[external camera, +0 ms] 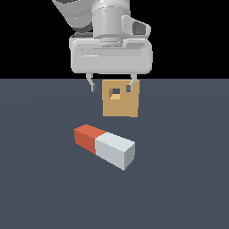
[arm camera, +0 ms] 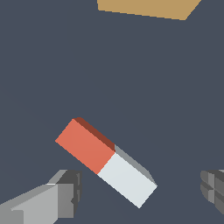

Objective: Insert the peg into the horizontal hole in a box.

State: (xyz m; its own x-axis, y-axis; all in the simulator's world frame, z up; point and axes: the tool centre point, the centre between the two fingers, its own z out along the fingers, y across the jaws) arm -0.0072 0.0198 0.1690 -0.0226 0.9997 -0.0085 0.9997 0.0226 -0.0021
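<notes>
- The gripper (external camera: 112, 87) hangs above the floor (external camera: 40, 188), pointing straight down from the pale wrist housing (external camera: 111, 56), with the arm (external camera: 74, 15) rising out of the picture at about eleven o'clock.
- Its two fingers (external camera: 93, 85) stand wide apart and hold nothing; in the wrist view one fingertip (arm camera: 70, 190) and the other show at opposite edges with the peg on the floor between them.
- The peg (external camera: 105, 146) lies flat on the floor, below the gripper in the exterior view and apart from it, untouched.
- The peg sits at a slant: its red half (external camera: 87, 135) points toward ten o'clock and its white half (external camera: 117, 151) toward four o'clock in the exterior view.
- In the wrist view the peg (arm camera: 106, 162) lies between the fingers, nearer to one than the other.
- The box (external camera: 120, 99) stands behind the peg, at about twelve o'clock from it, well apart.
- The hole (external camera: 116, 93) in its face is open, and one fingertip overlaps the box near its upper right corner in the exterior view.
</notes>
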